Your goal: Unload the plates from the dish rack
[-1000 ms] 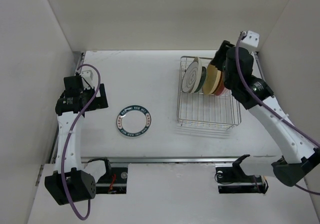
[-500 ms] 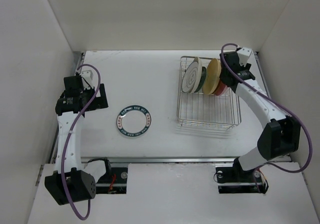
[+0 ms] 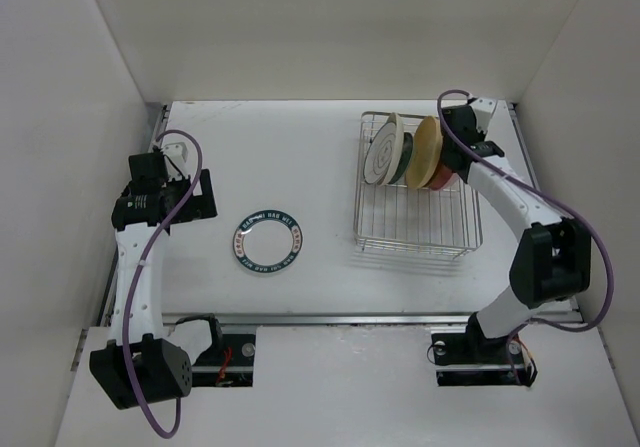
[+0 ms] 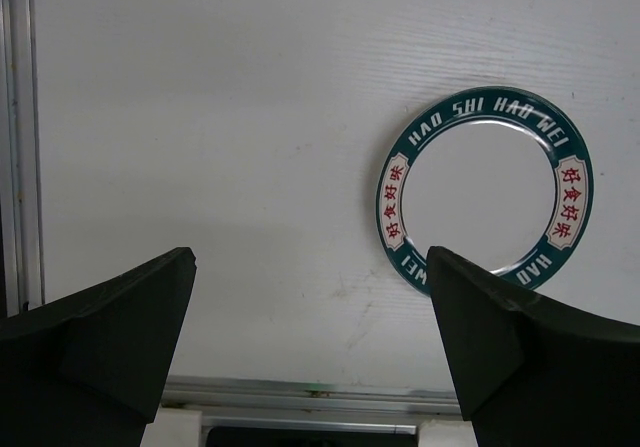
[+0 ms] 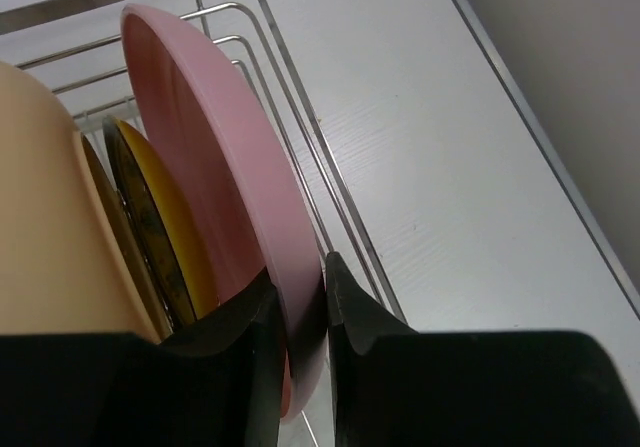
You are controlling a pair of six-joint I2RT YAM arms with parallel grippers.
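Observation:
The silver wire dish rack stands at the right back of the table. Several plates stand on edge in its far end: a white line-pattern plate, a yellow-tan plate and a pink plate at the right. My right gripper is shut on the pink plate's rim, one finger on each face. A small yellow plate and the tan plate stand behind it. The white plate with the dark lettered rim lies flat on the table. My left gripper is open and empty, left of that plate.
The rack's wire side runs close beside the pink plate. The table's right metal edge lies beyond the rack. A metal rail runs along the table's near edge below my left gripper.
My right arm has swung down and back from a raised pose, bringing its gripper onto the pink plate in the rack. The left arm and the lettered plate have not moved.

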